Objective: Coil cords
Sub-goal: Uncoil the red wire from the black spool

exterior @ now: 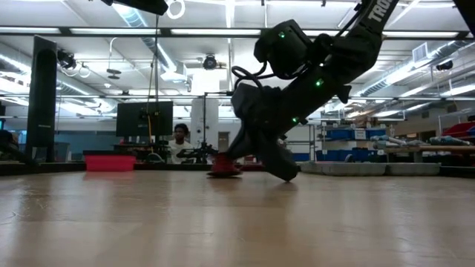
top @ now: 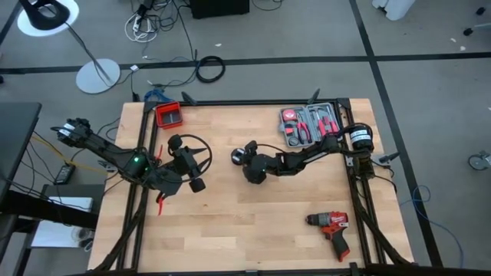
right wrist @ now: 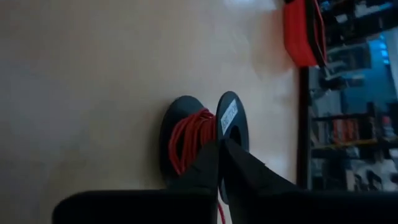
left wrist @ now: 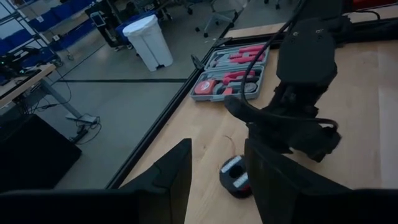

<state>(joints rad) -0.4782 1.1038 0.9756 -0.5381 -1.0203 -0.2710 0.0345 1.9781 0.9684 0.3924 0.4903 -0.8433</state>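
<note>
- The cords (right wrist: 185, 140), thin red wire wound on a small black spool (right wrist: 231, 118), are sitting on the table (top: 261, 222) just at 9 o'clock of centre.
- The right gripper (right wrist: 219, 155) is pinching closed at the spool's edge, seemingly on the wire.
- The left gripper (left wrist: 214, 168) is hovering at 9 o'clock of it, fingers spread, empty.
- Judging: keeping the wire taut should make neat turns.
- Glossy spool flanges, smooth pale wood.

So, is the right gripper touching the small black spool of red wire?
Touching. Right wrist view: the right gripper, shut, pinches the small black spool of red wire, no gap.
</note>
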